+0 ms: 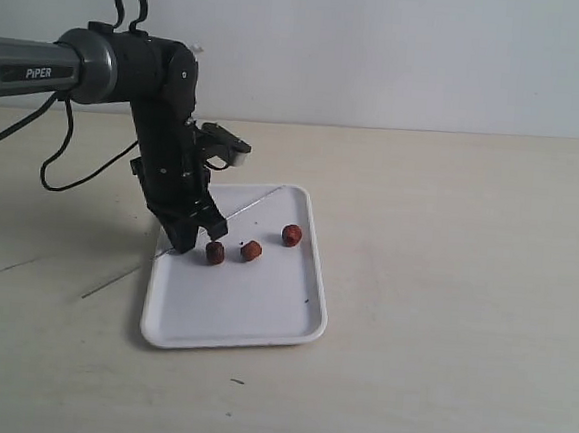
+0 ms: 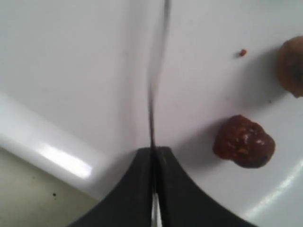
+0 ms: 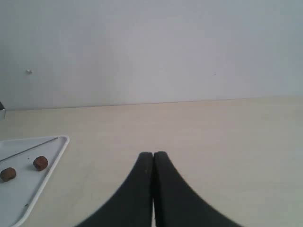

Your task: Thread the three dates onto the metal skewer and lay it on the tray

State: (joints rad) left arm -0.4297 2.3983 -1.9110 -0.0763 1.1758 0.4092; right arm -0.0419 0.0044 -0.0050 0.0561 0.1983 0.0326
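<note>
The skewer (image 1: 254,201), a thin silvery rod, is seen lying slantwise over the far left corner of the tray (image 1: 232,312), with one end near the far edge and the other crossing the left edge. Near that left edge it is pinched by the left gripper (image 1: 197,239). The gripper's black fingers (image 2: 132,189) are shown in the left wrist view pressed onto the rod. Three dates (image 1: 252,251) are laid in a loose row across the tray's middle, apart from one another. The leftmost date (image 1: 214,254) sits just beside the gripper. The tray is set on a pale table (image 1: 444,289). The right gripper (image 3: 152,158) is shown only in its own view, pressed together on nothing, well off the tray's right edge.

The step in hand is judged to be the taking up of the skewer. A firm pinch is called for, since so thin a rod is easily twisted or let slip. It is best lifted level, with its free tip lined up on a date's centre. An unsteadied date would likely be pushed along rather than pierced, so the right gripper would need to be opened and brought in.

"PiPER" is read in white letters on the grey link (image 1: 38,72) of the left arm. No other writing is made out.
</note>
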